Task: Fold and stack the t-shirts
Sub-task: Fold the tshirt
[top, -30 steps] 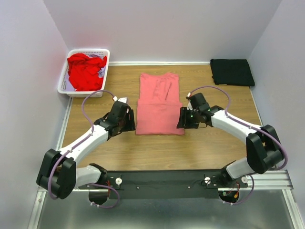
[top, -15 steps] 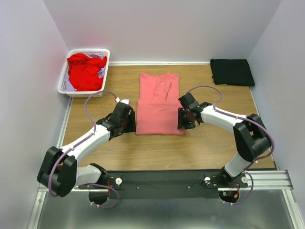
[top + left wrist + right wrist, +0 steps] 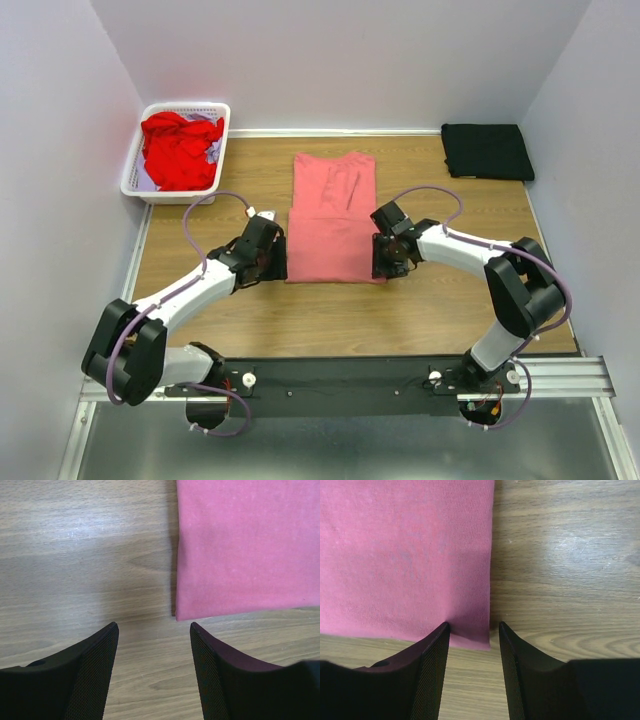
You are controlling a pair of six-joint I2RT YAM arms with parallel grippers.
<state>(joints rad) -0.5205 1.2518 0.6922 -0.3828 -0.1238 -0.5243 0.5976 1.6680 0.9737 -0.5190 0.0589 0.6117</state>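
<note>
The salmon-pink t-shirt [image 3: 334, 215] lies flat mid-table, its near half doubled into a wider block. My left gripper [image 3: 279, 264] stands open at that block's near left corner. In the left wrist view only bare wood shows between its fingertips [image 3: 154, 627], and the pink corner [image 3: 235, 555] lies just ahead of the right finger. My right gripper [image 3: 382, 262] is open at the near right corner. Its fingertips [image 3: 472, 626] straddle the pink corner [image 3: 405, 555], the left one resting on the cloth. A red t-shirt [image 3: 180, 148] is bunched in the basket. A black t-shirt [image 3: 487, 150] lies folded at the back right.
The white lattice basket [image 3: 220, 140] sits in the back left corner against the wall. White walls close the table on three sides. Bare wood [image 3: 340, 315] stretches between the pink shirt and the arm bases.
Both grippers have moved down at the pink shirt's near corners, the right one over the cloth edge with its jaws a little narrower. The shirts have not moved.
</note>
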